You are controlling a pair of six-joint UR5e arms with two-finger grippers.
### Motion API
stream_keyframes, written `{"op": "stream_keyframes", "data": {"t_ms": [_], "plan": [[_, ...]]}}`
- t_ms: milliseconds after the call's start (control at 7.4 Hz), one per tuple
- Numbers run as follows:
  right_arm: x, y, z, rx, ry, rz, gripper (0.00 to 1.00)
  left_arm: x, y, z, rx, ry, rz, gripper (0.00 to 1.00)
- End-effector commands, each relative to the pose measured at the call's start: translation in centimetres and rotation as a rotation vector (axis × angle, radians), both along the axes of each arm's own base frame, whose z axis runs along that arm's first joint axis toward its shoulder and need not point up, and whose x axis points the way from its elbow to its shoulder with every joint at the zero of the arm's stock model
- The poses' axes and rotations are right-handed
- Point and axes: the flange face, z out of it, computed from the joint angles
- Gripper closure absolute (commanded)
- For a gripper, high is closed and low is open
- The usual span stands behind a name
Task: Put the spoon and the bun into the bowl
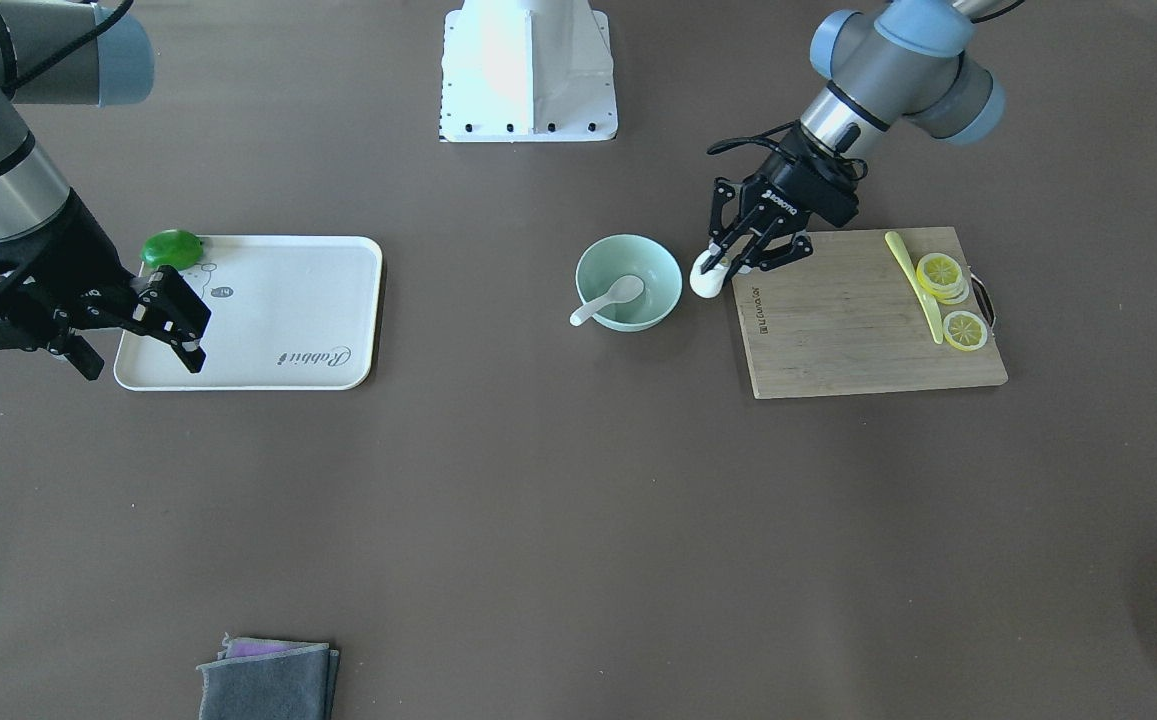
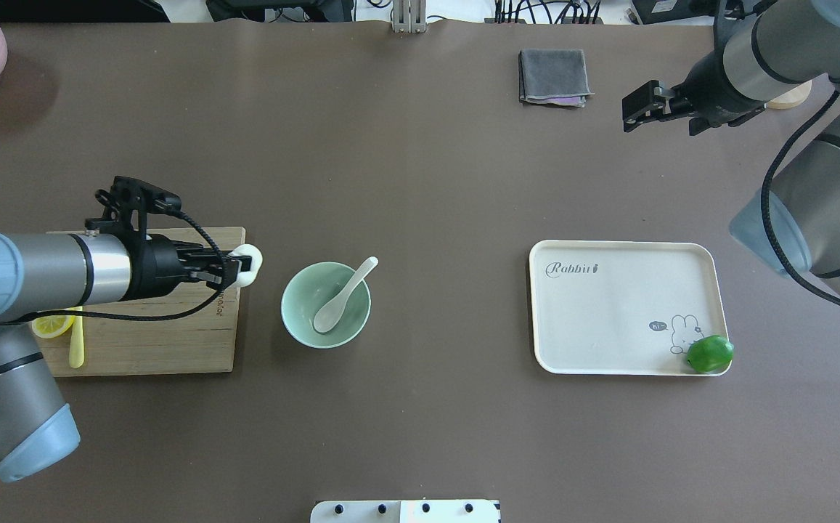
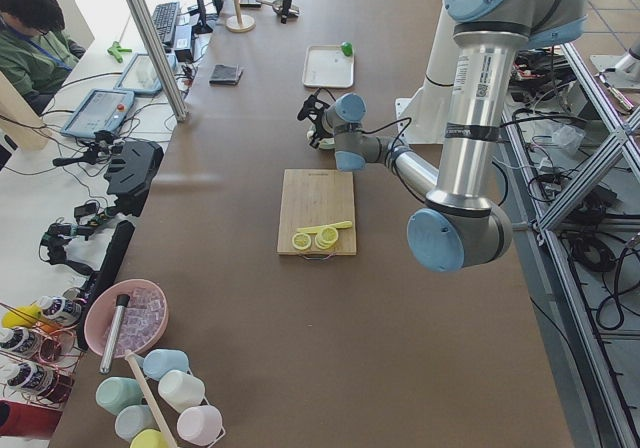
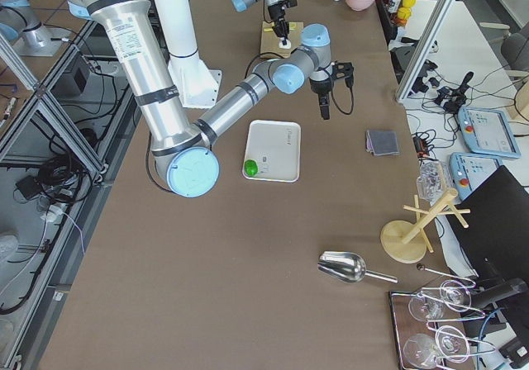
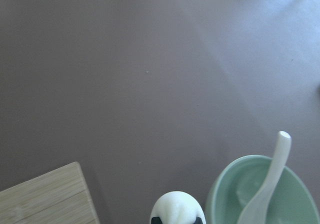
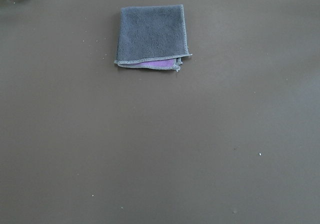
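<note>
Left pincer [image 2: 242, 267] pinches the bun [image 2: 250, 260] just left of the bowl [image 2: 286, 311], evidently for transfer over its rim; the spoon [image 2: 336, 305] already rests inside; right pincer [image 2: 631, 109] hangs spread, far right.

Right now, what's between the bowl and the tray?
Nothing. In the overhead view, only bare brown table lies between the bowl and the tray.
</note>
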Motion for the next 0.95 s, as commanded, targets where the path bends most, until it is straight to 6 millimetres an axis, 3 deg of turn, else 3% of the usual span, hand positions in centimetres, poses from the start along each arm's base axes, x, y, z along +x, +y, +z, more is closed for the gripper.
{"op": "stream_keyframes", "data": {"t_ms": [0, 135, 270, 811], "plan": [[0.0, -0.1, 0.2, -0.003, 0.003, 0.002, 0.00, 6.4, 3.7, -4.0, 0.004, 0.065, -0.014, 0.58], [0.0, -0.1, 0.2, -0.003, 0.003, 0.002, 0.00, 6.3, 3.7, -4.7, 0.009, 0.083, -0.014, 0.14], [0.0, 0.0, 0.1, -0.003, 0.002, 0.003, 0.00, 6.4, 3.7, -4.6, 0.008, 0.081, -0.014, 0.04], [0.0, 0.0, 0.1, -0.003, 0.002, 0.003, 0.00, 5.9, 3.6, -5.0, 0.010, 0.095, -0.017, 0.03]]}}
